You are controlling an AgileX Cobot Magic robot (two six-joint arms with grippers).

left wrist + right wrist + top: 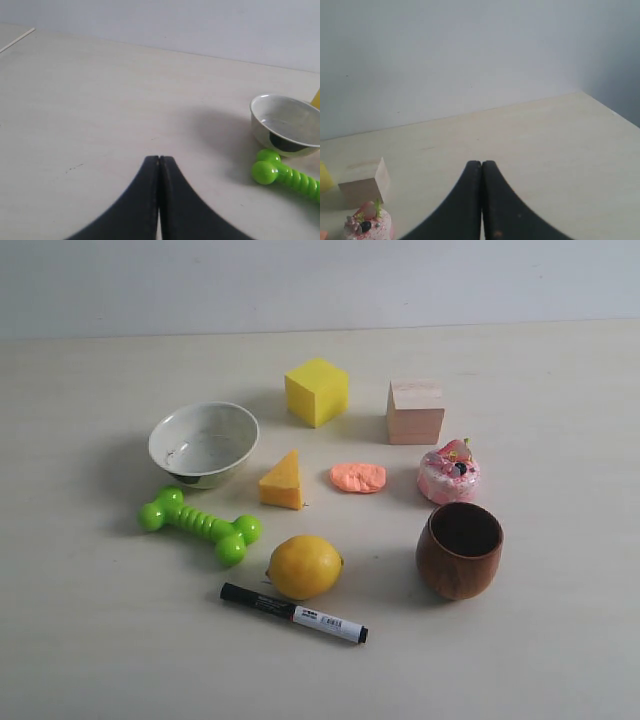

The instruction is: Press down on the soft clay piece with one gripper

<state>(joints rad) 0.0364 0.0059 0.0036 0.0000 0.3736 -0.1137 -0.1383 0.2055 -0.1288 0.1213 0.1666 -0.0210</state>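
The soft clay piece [358, 477], a small flat salmon-orange blob, lies on the table between the yellow-orange wedge [283, 481] and the pink-and-white toy cake [448, 472]. Neither arm shows in the exterior view. My left gripper [159, 159] is shut with nothing in it, over bare table left of the white bowl [285, 123]. My right gripper [481, 163] is also shut and empty, over bare table beyond the wooden block [365, 186] and toy cake [368, 225]. The clay is out of both wrist views, apart from a sliver at the right wrist view's corner.
Around the clay stand a yellow cube [316, 391], wooden block [415, 411], white bowl [204, 443], green dumbbell toy [199, 525], lemon [305, 567], black-and-white marker [294, 613] and brown wooden cup [460, 549]. A grey wall runs behind the table.
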